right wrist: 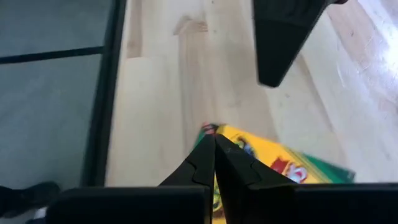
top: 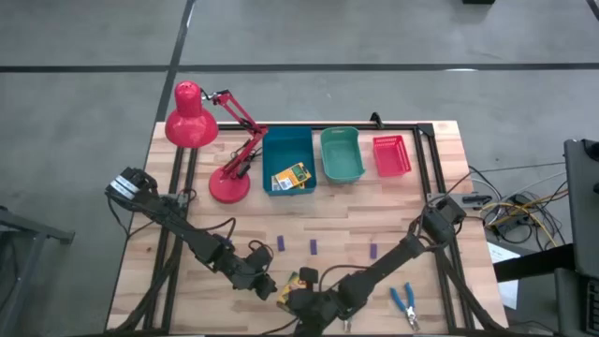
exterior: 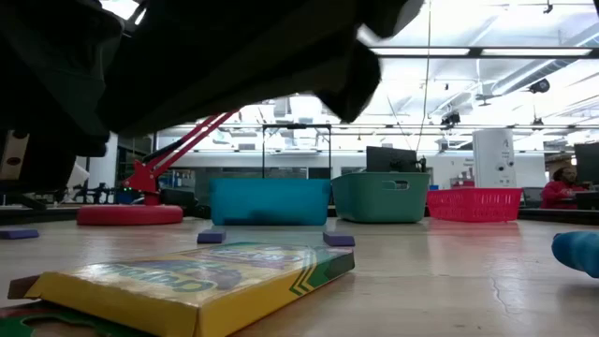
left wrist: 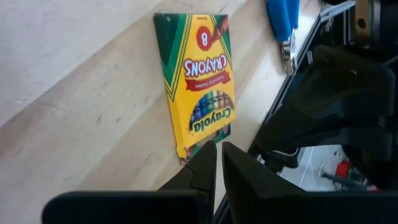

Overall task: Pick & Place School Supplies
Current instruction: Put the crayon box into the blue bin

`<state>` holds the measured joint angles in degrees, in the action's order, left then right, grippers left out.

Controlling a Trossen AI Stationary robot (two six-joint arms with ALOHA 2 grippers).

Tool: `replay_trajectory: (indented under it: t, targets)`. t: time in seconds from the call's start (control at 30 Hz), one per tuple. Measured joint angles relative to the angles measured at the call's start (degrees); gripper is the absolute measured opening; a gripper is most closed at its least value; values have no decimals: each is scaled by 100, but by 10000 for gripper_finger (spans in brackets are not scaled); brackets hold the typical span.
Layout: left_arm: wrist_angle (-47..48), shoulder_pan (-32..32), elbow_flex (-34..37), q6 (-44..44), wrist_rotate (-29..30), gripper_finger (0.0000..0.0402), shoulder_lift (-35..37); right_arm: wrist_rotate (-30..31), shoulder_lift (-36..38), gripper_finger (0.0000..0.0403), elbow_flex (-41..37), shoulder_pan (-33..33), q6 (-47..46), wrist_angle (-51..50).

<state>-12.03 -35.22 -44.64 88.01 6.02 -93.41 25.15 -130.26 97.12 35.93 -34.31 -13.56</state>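
A yellow-and-green crayon box (top: 299, 279) lies flat on the table near its near edge; it also shows in the left wrist view (left wrist: 199, 81), the right wrist view (right wrist: 273, 158) and the low view (exterior: 206, 281). My left gripper (top: 266, 284) is shut, its tips (left wrist: 216, 152) at one short end of the box. My right gripper (top: 301, 298) is shut, its tips (right wrist: 214, 142) over a corner of the same box. Three purple blocks (top: 314, 246) lie mid-table. Blue-handled tools (top: 404, 301) lie at the near right. More crayon boxes (top: 290, 178) lie in the blue bin. My left gripper's shut fingertips (left wrist: 205, 155) stand at the box's short end edge (left wrist: 202, 138), slanting down from above; I cannot tell whether they touch it. My right gripper's shut fingertips (right wrist: 208, 152) stand over the box's corner (right wrist: 211, 129), slanting down; I cannot tell whether they touch it.
A blue bin (top: 288, 140), a teal bin (top: 342, 154) and a red basket (top: 391, 156) stand in a row at the far edge. A red desk lamp (top: 201, 122) stands at the far left. The two arms are close together at the near edge.
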Motion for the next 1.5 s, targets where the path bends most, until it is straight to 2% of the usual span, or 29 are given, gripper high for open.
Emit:
replay_trajectory:
  t: [0.13,0.4,0.53,0.63,0.77,1.5]
  targets:
    - [0,35,0,-390,-95,30,0,42,2,8,-1,107,-163,-7]
    - [0,35,0,-321,-712,30,0,58,13,8,-4,105,-194,-125]
    - [0,35,0,-208,-803,30,0,54,15,8,-4,113,-194,-125]
    - [-83,35,0,-193,-771,30,0,42,15,8,-4,111,-177,-125]
    - [-281,37,-2,-190,-606,30,0,9,17,8,-4,142,-614,-121]
    - [-350,19,-7,-568,-336,30,0,-9,22,8,4,120,-517,-70]
